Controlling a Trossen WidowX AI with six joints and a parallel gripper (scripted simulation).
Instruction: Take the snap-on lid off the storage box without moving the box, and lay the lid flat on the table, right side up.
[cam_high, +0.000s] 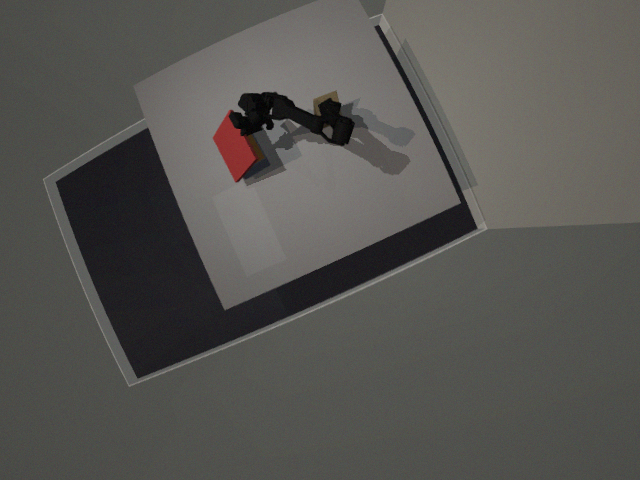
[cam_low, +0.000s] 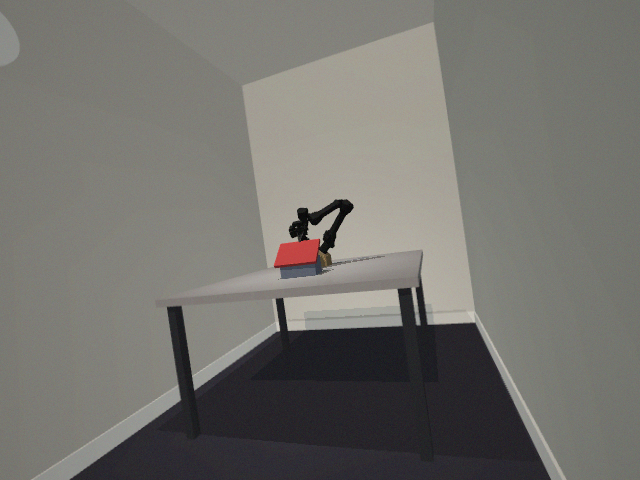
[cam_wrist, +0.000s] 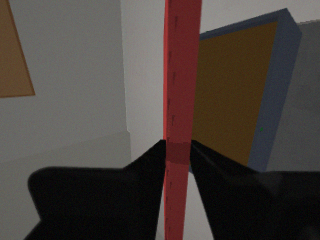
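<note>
The red lid (cam_high: 232, 148) (cam_low: 297, 253) (cam_wrist: 183, 85) is tilted over the storage box, its edge on the arm's side raised and its far edge low at the box's far side. Whether the low edge still touches the box cannot be told. The blue-grey box (cam_high: 258, 169) (cam_low: 299, 271) (cam_wrist: 276, 95) stands on the table, partly uncovered, its brown inside showing in the wrist view. My gripper (cam_high: 246, 131) (cam_low: 302, 239) (cam_wrist: 177, 145) is shut on the lid's raised edge, one finger on each face. The top and exterior views hide most of the fingertips.
The grey table (cam_high: 330, 217) (cam_low: 361, 279) carries the box and the arm. The arm's tan base block (cam_high: 325, 98) (cam_low: 325, 259) stands behind the box. A pale light patch (cam_high: 248, 232) lies on the table beside the box. An orange-brown panel (cam_wrist: 12, 60) shows in the wrist view.
</note>
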